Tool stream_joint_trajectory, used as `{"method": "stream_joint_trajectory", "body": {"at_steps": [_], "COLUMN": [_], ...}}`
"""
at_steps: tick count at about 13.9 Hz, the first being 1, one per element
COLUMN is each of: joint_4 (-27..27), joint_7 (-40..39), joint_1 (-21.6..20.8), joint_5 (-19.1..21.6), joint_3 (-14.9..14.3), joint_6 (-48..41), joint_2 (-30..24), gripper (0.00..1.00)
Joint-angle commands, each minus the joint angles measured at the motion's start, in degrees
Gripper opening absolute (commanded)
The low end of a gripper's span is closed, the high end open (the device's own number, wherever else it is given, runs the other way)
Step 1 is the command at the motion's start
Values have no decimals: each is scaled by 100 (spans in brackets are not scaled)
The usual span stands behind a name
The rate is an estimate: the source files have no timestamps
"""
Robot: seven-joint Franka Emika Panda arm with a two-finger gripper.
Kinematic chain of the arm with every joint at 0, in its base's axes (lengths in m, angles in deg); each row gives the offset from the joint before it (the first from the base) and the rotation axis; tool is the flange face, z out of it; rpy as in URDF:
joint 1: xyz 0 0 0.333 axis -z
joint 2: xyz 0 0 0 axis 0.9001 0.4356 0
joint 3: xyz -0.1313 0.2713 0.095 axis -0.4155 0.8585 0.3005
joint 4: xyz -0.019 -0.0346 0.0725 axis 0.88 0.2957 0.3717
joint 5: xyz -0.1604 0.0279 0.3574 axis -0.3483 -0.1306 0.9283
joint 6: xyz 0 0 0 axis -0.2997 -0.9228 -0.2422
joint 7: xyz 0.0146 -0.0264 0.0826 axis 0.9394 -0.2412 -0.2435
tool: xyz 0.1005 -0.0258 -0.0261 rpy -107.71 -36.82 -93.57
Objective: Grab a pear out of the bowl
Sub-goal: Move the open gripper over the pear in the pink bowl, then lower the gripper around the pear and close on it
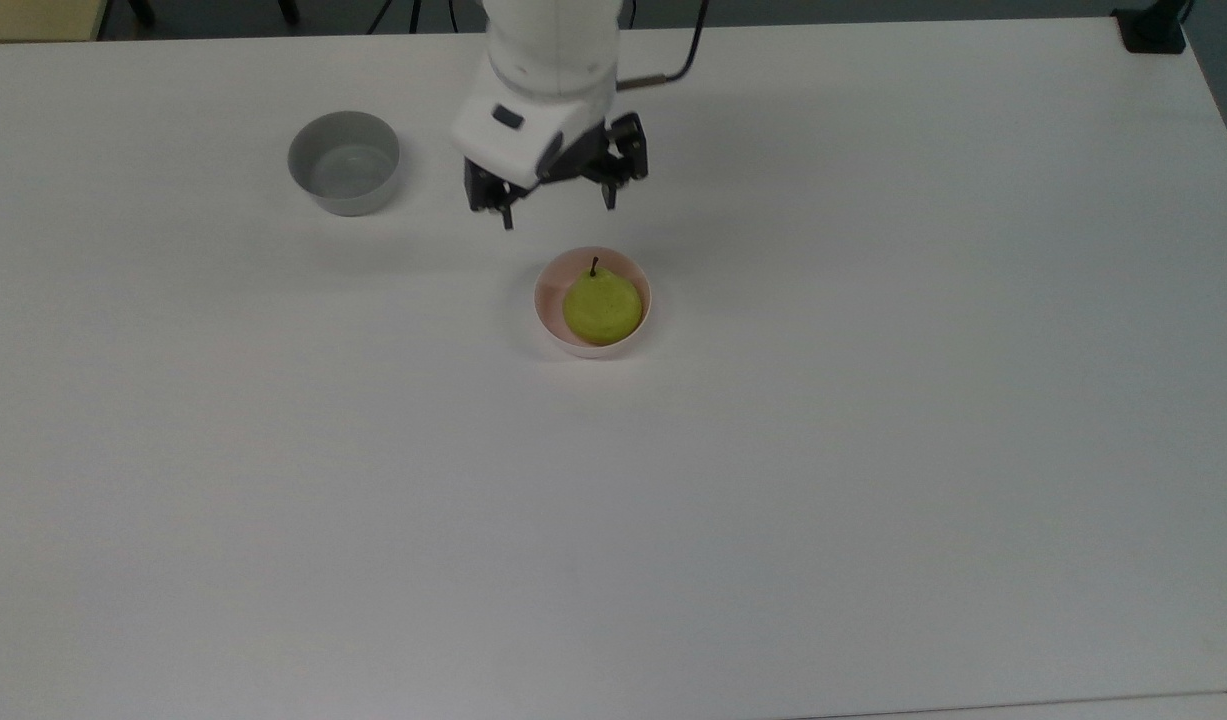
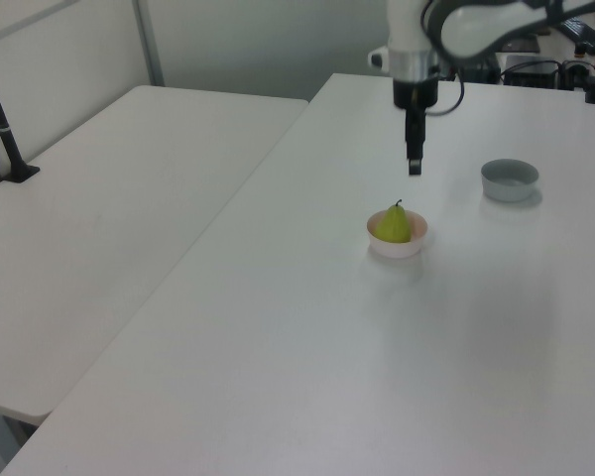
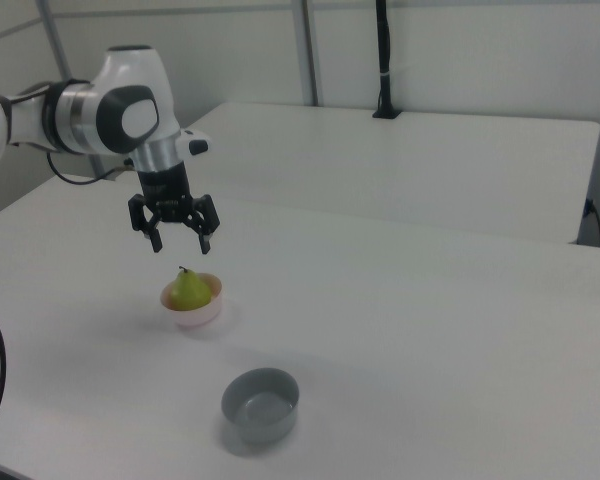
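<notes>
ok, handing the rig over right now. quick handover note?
Pincer: open, empty, hanging in the air above the table, just short of the pink bowl.
Pear: sitting in the pink bowl, stem up, untouched.
Grey bowl: empty, off to the top view's left, not part of the job.
Done: approach nearly there.
Left: centre over the pear, descend, close, lift it out.

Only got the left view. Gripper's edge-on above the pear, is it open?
Observer: Open. The right view shows the gripper face-on, fingers spread wide, nothing between them.
Operator: Centred over the pear?
Observer: Not quite. In the top view it appears short of the pink bowl, both fingertips outside the rim toward the picture's top edge, slightly to the top view's left of the pear.
</notes>
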Motion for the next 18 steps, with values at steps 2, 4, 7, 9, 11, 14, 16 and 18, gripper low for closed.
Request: {"method": "stream_joint_trajectory", "body": {"at_steps": [2,4,7,9,11,14,16,18], "joint_4": [135,135,135,117,117,117,100,126], "joint_7": [-109,-74,-38,-30,-30,-30,-30,40], "joint_1": [-150,-237,-291,-299,-299,-308,-308,-308], "joint_5": [110,110,110,110,110,110,110,110], "joint_3": [-41,-15,-14,-14,-14,-14,-14,12], "joint_6": [597,834,976,993,993,993,1002,1194], "joint_2": [464,675,869,966,967,984,1045,1054], "gripper": [100,100,100,97,90,89,90,91]}}
